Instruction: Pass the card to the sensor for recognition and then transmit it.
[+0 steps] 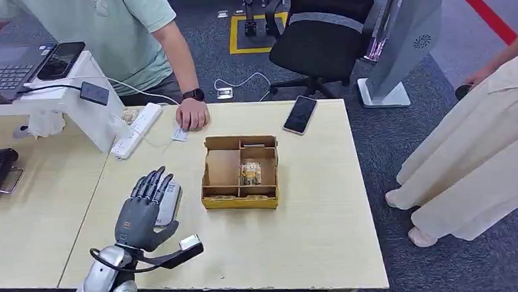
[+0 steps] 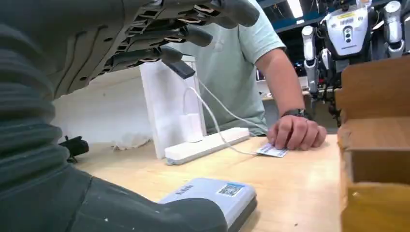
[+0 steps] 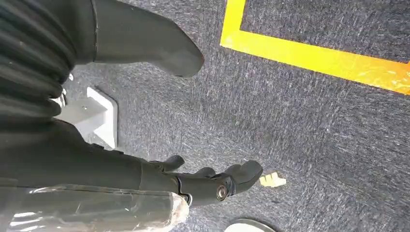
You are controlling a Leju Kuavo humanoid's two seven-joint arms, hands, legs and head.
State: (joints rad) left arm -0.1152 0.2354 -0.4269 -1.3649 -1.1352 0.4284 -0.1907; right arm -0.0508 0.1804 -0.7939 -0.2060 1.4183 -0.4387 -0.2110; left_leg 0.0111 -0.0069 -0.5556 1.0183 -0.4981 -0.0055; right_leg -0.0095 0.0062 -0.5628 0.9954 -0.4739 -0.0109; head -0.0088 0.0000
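Observation:
A small white card [image 1: 180, 132] lies flat on the table's far side, pinned under a person's hand [image 1: 192, 115]; the left wrist view shows the card [image 2: 272, 151] below those knuckles [image 2: 295, 133]. A flat grey sensor box [image 1: 170, 203] with a label sits near the table's left front, and the sensor [image 2: 212, 195] lies just under my thumb. My left hand [image 1: 142, 209] hovers over it, its fingers [image 2: 193, 34] stretched out and apart, holding nothing. My right hand [image 3: 193, 181] hangs beside me over the carpet, loosely spread and empty.
A cardboard tray with compartments [image 1: 239, 172] stands in the table's middle, right of my left hand. A white power strip [image 1: 137, 130] and a white stand [image 1: 87, 101] are at the back left, and a phone [image 1: 300, 114] at the back. A second person [image 1: 484, 147] stands at the right.

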